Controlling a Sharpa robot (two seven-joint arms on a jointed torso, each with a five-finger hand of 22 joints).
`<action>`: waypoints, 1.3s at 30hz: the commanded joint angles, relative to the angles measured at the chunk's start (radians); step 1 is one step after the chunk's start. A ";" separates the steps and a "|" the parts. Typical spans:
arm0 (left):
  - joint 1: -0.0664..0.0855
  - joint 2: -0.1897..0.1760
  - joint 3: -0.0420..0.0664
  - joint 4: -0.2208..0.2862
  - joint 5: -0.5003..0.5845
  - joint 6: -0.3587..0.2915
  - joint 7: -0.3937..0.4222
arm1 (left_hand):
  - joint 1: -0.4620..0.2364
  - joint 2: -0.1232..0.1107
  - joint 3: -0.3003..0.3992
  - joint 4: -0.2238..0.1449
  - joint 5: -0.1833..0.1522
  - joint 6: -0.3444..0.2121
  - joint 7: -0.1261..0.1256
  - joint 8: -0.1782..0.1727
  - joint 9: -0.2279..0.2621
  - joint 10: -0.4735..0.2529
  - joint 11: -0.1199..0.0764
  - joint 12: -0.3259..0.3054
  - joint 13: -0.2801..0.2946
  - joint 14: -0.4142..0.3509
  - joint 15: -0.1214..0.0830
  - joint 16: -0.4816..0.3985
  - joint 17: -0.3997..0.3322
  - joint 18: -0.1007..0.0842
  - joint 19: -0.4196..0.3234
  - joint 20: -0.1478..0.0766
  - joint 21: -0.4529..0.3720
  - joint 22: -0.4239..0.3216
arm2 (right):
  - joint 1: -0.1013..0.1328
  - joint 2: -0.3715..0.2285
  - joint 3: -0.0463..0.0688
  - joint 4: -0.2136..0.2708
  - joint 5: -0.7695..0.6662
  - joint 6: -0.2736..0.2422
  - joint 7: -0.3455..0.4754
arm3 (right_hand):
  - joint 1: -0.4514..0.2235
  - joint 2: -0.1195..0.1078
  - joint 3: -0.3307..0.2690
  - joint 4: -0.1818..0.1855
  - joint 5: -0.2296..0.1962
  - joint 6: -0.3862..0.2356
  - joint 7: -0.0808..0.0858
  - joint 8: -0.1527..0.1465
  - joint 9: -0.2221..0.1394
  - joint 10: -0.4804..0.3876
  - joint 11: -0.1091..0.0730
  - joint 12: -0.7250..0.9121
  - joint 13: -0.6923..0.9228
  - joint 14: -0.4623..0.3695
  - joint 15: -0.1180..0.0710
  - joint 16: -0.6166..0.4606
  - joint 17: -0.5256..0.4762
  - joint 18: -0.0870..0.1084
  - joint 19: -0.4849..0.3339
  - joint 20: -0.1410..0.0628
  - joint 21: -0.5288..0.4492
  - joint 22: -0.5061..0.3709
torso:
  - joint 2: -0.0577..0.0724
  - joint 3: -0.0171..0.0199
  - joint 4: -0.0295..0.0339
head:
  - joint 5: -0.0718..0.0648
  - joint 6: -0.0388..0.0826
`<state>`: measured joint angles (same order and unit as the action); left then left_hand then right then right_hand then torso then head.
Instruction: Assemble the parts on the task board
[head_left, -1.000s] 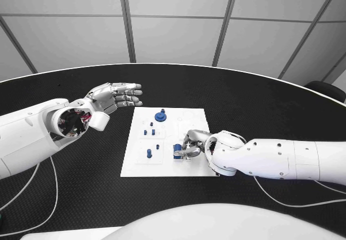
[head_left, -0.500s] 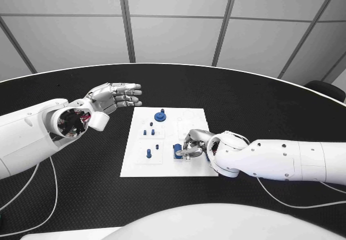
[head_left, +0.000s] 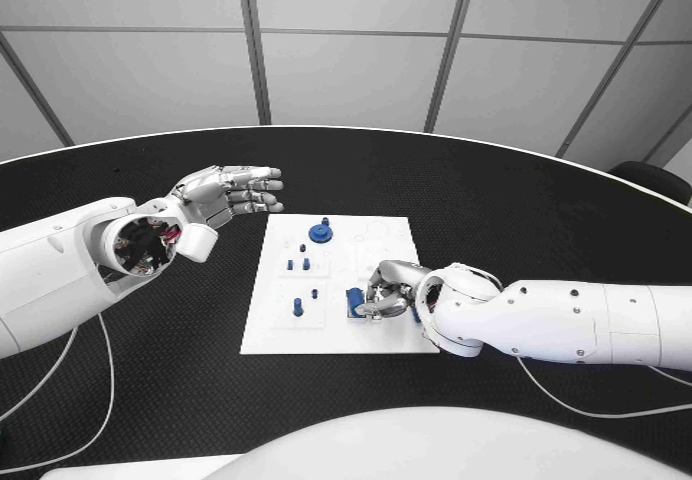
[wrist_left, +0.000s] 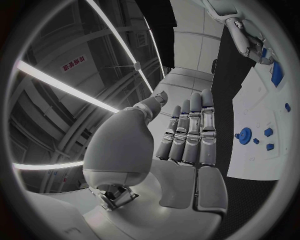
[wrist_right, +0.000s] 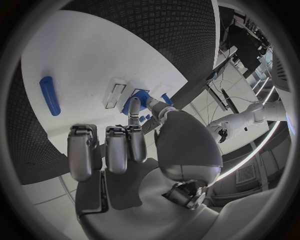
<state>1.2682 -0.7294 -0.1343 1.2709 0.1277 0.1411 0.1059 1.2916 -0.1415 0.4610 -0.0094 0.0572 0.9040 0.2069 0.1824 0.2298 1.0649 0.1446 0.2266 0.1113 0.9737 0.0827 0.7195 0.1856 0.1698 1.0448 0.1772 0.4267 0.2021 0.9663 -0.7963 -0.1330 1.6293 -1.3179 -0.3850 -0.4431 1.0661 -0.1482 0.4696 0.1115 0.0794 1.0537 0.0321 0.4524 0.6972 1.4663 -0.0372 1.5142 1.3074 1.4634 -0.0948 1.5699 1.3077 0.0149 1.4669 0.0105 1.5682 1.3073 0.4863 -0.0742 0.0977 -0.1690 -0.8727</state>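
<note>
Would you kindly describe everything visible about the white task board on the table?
The task board is a flat white rectangular plate, smooth and matte like plastic, lying in the middle of the black table. Small blue parts stand on it: a round knobbed piece near its far edge, short pegs further in, and a larger blue block near its middle. The right hand reaches over its near right part, fingers at that block. The left hand hovers off the board, open.

Left hand (head_left: 231, 193) raised, fingers spread; right hand (head_left: 387, 292) lowered, fingers curled.
</note>
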 joint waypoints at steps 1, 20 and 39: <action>0.000 0.001 0.000 0.000 0.000 0.001 0.000 | 0.002 0.003 -0.001 0.007 -0.004 -0.004 0.000 -0.002 -0.001 -0.008 0.000 0.007 -0.001 -0.006 0.003 -0.006 0.002 0.012 0.006 0.000 -0.003 -0.002 | 0.000 0.003 0.000 0.001 0.000 -0.006 0.007 | 0.000 -0.007 -0.001 -0.004 -0.008 -0.004 -0.003 0.007 -0.001 0.085 -0.004 0.002 0.240 0.107 -0.007 0.001 0.263 -0.015 0.104 -0.006 0.003 0.263 | -0.001 -0.0006 0.0018 | -0.002 0.000; 0.000 0.001 0.000 -0.004 0.000 0.002 -0.001 | 0.002 0.003 -0.001 0.007 -0.004 -0.004 0.000 -0.002 -0.001 -0.008 0.000 0.007 -0.001 -0.006 0.003 -0.006 0.002 0.012 0.006 0.000 -0.003 -0.002 | 0.000 -0.040 0.000 0.048 0.000 -0.032 0.046 | -0.005 -0.001 0.002 0.003 -0.007 -0.001 -0.004 0.009 -0.005 0.087 -0.005 0.007 0.242 0.107 -0.007 0.001 0.263 -0.015 0.104 -0.006 0.003 0.263 | -0.001 0.0008 -0.0012 | 0.002 0.000; -0.002 0.003 0.000 -0.007 0.000 0.001 -0.001 | 0.002 0.003 -0.001 0.007 -0.004 -0.004 0.000 -0.002 -0.001 -0.008 0.000 0.007 -0.001 -0.006 0.003 -0.006 0.002 0.012 0.006 0.000 -0.003 -0.002 | 0.000 -0.029 0.000 0.022 0.000 -0.027 0.042 | 0.018 0.013 0.023 -0.010 -0.003 0.000 -0.007 0.012 -0.008 0.088 -0.007 0.012 0.244 0.107 -0.009 0.001 0.263 -0.015 0.104 -0.007 0.003 0.263 | 0.000 -0.0010 0.0006 | 0.000 0.000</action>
<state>1.2664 -0.7265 -0.1344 1.2640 0.1276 0.1427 0.1045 1.2916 -0.1415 0.4609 -0.0094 0.0572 0.9040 0.2069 0.1824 0.2300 1.0649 0.1446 0.2266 0.1113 0.9737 0.0827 0.7195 0.1861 0.1698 1.0448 0.1772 0.4267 0.2013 0.9663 -0.8297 -0.1331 1.6558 -1.3179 -0.4129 -0.4009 1.0766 -0.1375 0.4849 0.1021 0.0715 1.0538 0.0321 0.4600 0.6902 1.4662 -0.0371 1.5221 1.3073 1.4669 -0.0982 1.5700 1.3075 0.0150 1.4668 0.0105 1.5682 1.3073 0.4867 -0.0749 0.0994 -0.1697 -0.8727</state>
